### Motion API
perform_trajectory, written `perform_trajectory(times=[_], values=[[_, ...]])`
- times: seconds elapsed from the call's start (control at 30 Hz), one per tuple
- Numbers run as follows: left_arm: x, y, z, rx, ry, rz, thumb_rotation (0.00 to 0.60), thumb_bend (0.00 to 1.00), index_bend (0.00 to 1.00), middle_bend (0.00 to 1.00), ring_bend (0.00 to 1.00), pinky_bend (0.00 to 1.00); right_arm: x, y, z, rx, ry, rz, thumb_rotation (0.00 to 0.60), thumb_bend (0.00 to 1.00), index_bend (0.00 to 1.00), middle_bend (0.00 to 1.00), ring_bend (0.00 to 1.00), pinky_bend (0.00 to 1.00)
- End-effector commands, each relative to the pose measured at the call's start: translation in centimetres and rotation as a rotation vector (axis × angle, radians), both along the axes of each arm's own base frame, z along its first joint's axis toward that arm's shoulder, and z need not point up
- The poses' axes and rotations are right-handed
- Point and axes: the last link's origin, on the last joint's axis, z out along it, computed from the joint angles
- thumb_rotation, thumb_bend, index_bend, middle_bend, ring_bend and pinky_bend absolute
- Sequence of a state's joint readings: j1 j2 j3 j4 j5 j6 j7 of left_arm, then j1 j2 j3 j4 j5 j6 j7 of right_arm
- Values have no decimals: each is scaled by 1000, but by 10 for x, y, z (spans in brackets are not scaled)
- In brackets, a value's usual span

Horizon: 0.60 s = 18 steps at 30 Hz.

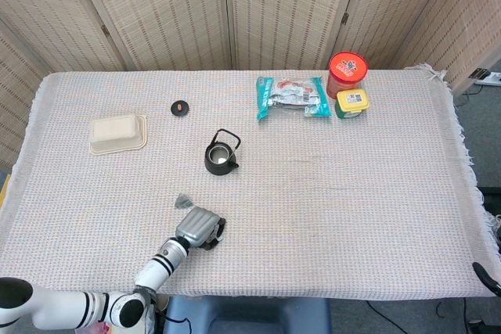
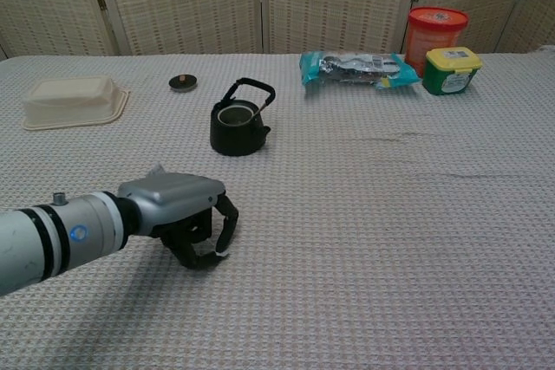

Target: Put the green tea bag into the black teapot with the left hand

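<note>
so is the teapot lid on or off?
Off. The black teapot stands upright with its mouth open, and the small round lid lies apart on the cloth behind it.

One teapot (image 1: 221, 159) (two tubs (image 1: 352, 103))

We see a folding woven screen (image 1: 235, 9) behind the table (image 1: 352, 193). A pale textured cloth (image 2: 416, 257) covers it.

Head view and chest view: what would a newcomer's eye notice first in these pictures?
First the left hand, low over the near left part of the table, its fingers curled over something small and pale. Next the black teapot, open, standing mid-table beyond the hand. Last the bright group at the far right: a red canister, a green tub and a teal packet.
</note>
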<state>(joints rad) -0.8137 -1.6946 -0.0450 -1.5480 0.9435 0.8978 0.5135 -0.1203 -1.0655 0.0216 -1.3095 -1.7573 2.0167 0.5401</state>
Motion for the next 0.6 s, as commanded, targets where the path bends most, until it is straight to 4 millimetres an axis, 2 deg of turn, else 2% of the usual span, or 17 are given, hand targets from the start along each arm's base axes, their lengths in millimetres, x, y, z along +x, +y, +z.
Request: perform_trajectory(times=[0.03, 0.6], values=[[3, -1, -1, -3, -10, -9, 600, 360, 608, 1000, 1000, 1000, 0, 0, 0, 1, 1, 1, 600, 173, 0, 0, 0, 0], [3, 0, 6, 34, -66, -11, 600, 425, 625, 1000, 1000, 1000, 1, -1, -2, 3, 8, -3, 600, 173, 0, 0, 0, 0]])
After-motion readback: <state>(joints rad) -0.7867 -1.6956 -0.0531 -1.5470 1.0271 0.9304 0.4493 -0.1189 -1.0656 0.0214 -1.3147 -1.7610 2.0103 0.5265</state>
